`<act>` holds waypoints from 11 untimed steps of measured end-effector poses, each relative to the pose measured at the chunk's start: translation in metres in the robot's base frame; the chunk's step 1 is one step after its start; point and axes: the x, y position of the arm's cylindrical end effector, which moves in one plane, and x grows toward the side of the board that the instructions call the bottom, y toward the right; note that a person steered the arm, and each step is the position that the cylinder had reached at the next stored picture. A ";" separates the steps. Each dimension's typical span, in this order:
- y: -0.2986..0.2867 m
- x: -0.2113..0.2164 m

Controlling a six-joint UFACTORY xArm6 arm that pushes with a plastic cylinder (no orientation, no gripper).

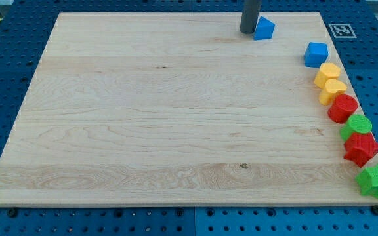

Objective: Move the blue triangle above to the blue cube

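The blue triangle (264, 29) lies near the view's top edge of the wooden board, right of centre. My tip (248, 31) stands just to its left, touching or almost touching it. The blue cube (315, 54) sits below and to the right of the triangle, near the board's right edge, with a clear gap between the two.
Down the board's right edge (336, 78) runs a row of blocks: a yellow hexagon (328, 74), a yellow heart (333, 90), a red cylinder (342, 108), a green cylinder (357, 125), a red star (361, 148) and a green star (376, 181). A fiducial marker (339, 30) sits off the top right corner.
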 end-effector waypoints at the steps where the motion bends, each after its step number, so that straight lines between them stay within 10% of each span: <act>1: 0.007 0.002; 11: 0.093 -0.010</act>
